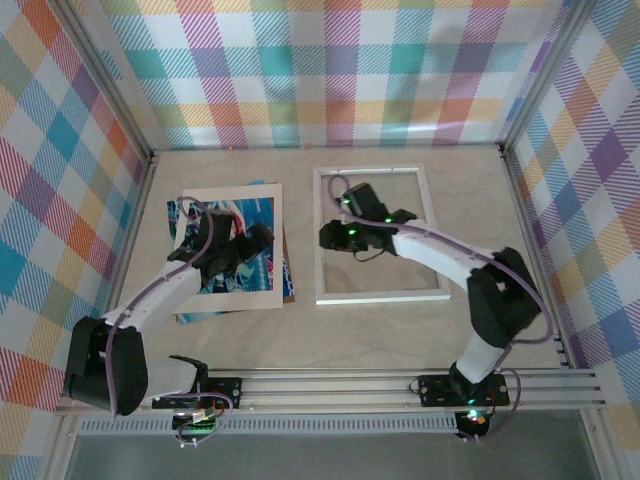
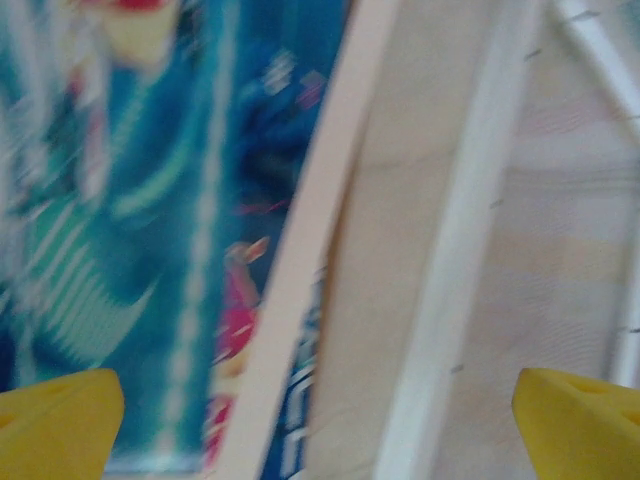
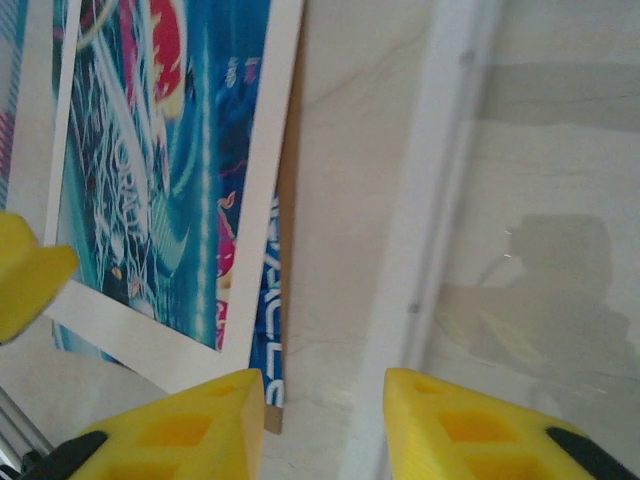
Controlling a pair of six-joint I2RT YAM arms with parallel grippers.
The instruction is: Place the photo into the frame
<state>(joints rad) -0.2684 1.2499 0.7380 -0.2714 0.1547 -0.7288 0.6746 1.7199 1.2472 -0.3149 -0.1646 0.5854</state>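
Looking down from above, I see the photo [image 3: 150, 200] lying flat on the left half of the table [image 1: 300, 330], under a cream mat [image 3: 275, 150] whose window shows most of the blue and teal print. My left claw [image 2: 320, 430] hangs directly over the photo's right part, near the mat's right strip, with its 2 yellow fingertips [image 2: 60, 425] spread wide and nothing between them.

My right claw [image 3: 325, 420] sits over the left rail of the frame [image 1: 380, 296], so the photo is to its left, across a bare strip of table and not touching the frame. The 2 fingers there stand partly apart (a gap of table and rail shows between them), and I cannot tell whether they pinch the rail or only straddle it.

The photo's long axis runs from the near edge of the table toward the far wall, turned slightly off square. One corner of the print, with white lettering, juts out past the mat's right edge. The frame lies flat beside it on the right, its long axis running the same near-to-far way, its pane reflecting my arm.
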